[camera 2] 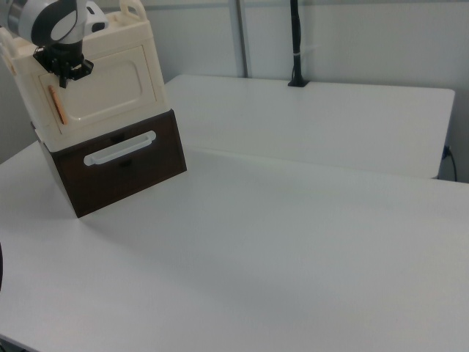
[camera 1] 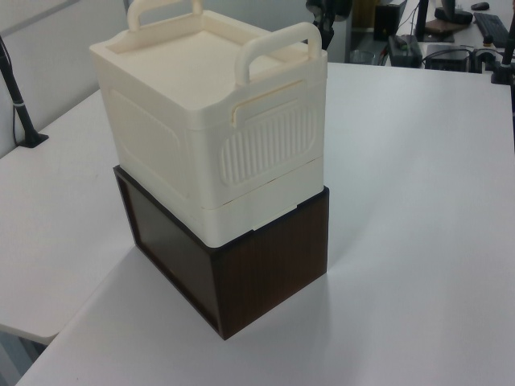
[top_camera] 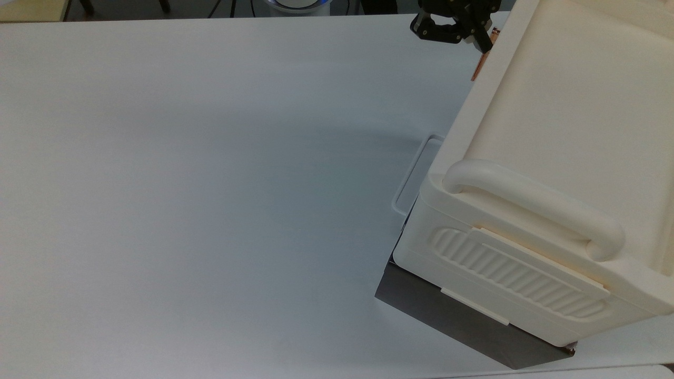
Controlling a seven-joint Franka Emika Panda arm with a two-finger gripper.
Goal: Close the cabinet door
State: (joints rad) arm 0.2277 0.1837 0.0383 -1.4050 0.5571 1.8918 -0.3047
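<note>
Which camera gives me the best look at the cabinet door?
The right view: it faces the cabinet door head on, showing the recessed panel and orange handle. The top view catches just the door's edge and handle from above. The left view sees the cabinet from its other sides.

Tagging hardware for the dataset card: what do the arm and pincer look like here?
The pincer is black, angular and matte, with dark fingers. In the right view, the pincer hangs from a rounded wrist with a light grey-white shell and a dark band around the joint. I can make out no cables or markings.
</note>
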